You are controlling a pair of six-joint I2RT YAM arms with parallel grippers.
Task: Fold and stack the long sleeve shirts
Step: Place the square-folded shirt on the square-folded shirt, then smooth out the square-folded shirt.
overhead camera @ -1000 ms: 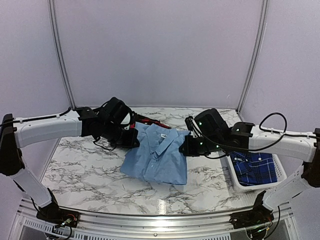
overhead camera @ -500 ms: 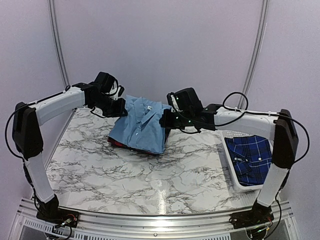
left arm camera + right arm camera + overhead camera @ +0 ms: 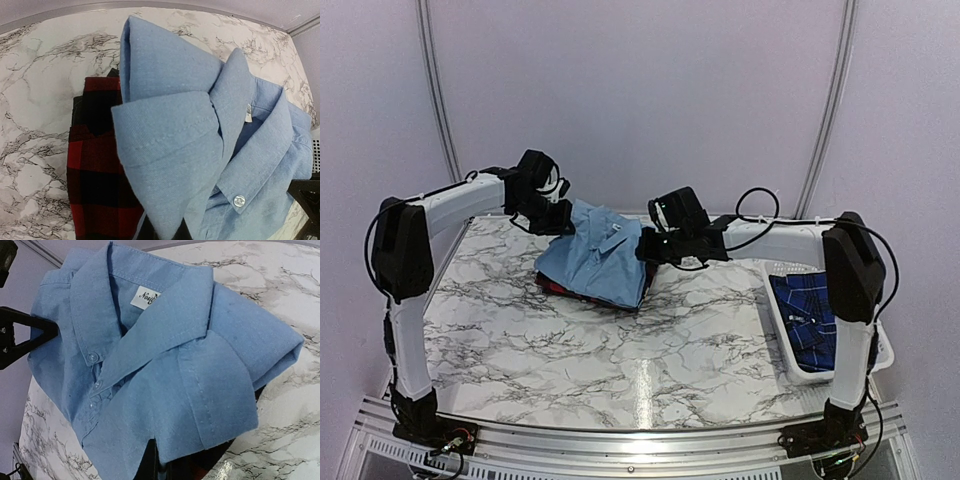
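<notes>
At the left, the left gripper [image 3: 563, 222] is pinched shut on the left shoulder edge of the light blue shirt [image 3: 600, 258], and its wrist view shows the cloth bunched over the fingers. Below it lies the red-and-black check shirt [image 3: 552, 286], folded flat on the marble desk [image 3: 620, 350] towards the far side, with only its left, near and right margins showing from under the blue one. The blue shirt is folded too, collar up and buttoned, and sits over the red one. Its near edge rests on the pile, but its far edge looks a little raised, so I cannot tell whether it is fully set down. The right gripper [image 3: 642, 248] is likewise clamped on the shirt's right edge. Well apart at the right, the dark blue plaid shirt [image 3: 810, 305] lies loosely in a white basket [image 3: 807, 376], apparently not yet folded. By my reckoning two of three shirts are folded and nearly stacked. What remains is releasing the blue one, then folding the plaid shirt and adding it to the pile.
</notes>
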